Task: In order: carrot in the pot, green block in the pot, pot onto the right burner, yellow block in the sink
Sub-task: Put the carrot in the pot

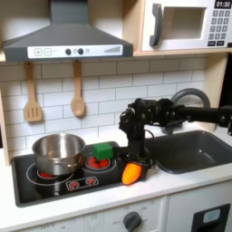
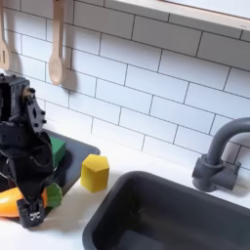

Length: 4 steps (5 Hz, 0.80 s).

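The orange carrot (image 1: 132,172) (image 2: 10,203) lies at the cooktop's front corner, its green top (image 2: 54,196) pointing toward the sink. My gripper (image 1: 136,163) (image 2: 30,211) is lowered over the carrot's middle, with a finger (image 2: 33,214) in front of it. Whether the jaws press on it I cannot tell. The silver pot (image 1: 59,152) stands on the burner at the first exterior view's left. The green block (image 1: 104,149) (image 2: 59,151) rests on the right burner (image 1: 98,164). The yellow block (image 2: 95,173) sits on the counter between cooktop and sink (image 1: 195,149) (image 2: 176,210).
A curved dark faucet (image 1: 186,94) (image 2: 221,156) stands behind the sink. Two wooden utensils (image 1: 78,91) hang on the tiled wall behind the stove. A range hood (image 1: 68,41) and a microwave (image 1: 186,23) are overhead.
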{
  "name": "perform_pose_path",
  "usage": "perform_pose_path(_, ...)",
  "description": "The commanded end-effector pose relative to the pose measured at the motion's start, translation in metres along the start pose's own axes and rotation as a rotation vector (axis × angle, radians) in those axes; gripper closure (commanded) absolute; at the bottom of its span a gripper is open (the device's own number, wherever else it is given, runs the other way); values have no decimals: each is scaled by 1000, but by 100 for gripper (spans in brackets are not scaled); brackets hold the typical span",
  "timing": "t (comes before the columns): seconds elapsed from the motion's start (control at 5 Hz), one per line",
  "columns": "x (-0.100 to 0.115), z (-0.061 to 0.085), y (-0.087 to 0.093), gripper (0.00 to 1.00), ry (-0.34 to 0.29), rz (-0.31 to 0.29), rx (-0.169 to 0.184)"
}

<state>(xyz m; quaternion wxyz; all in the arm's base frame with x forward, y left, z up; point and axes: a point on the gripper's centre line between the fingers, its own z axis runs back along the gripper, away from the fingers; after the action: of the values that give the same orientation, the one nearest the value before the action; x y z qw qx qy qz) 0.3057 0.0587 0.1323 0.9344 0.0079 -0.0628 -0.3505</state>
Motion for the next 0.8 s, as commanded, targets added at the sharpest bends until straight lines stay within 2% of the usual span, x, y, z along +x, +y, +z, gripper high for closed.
perform_pose_path(0.0,-2,4,2,100,-17,26,-3)
perform_pose_path(0.2,-5,18,7,100,-41,47,4)
perform_pose_path(0.4,-21,27,17,100,-34,111,-39)
perform_pose_path(0.6,-29,49,35,100,-49,240,-85)
